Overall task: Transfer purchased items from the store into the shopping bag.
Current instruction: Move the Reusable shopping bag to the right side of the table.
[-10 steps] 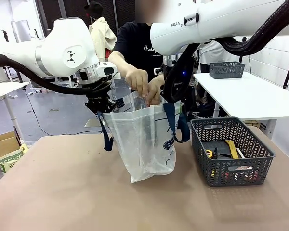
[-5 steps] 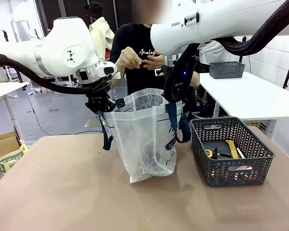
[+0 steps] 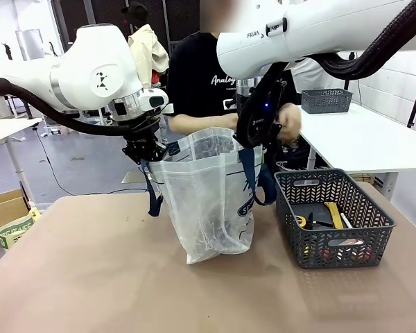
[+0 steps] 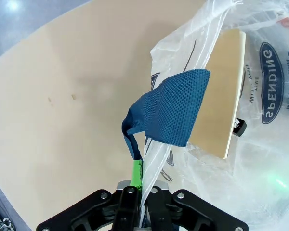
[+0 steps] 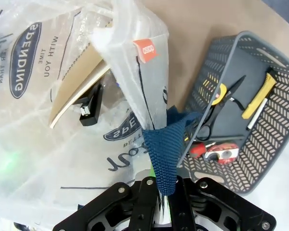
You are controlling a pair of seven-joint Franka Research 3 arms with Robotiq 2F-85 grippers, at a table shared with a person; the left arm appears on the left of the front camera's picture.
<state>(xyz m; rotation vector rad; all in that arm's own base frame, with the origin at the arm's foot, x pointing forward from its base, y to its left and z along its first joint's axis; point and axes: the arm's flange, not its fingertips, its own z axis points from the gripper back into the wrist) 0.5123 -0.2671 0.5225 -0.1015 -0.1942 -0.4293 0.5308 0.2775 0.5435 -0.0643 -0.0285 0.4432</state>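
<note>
Holding the bag (image 3: pixel 204 201) open, left pincer (image 3: pixel 147 162) and right pincer (image 3: pixel 247 147) were clamped tight on its rim. Thin plastic might slip free, collapsing the mouth.

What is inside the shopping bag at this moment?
Inside the shopping bag, a flat tan board and a small black item show. Folded plastic hides the rest of its bottom.

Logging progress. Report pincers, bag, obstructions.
Left pincer shut on shopping bag rim. Right pincer shut on opposite rim, mouth open. Store basket holds tools. Person's hand near right pincer.
</note>
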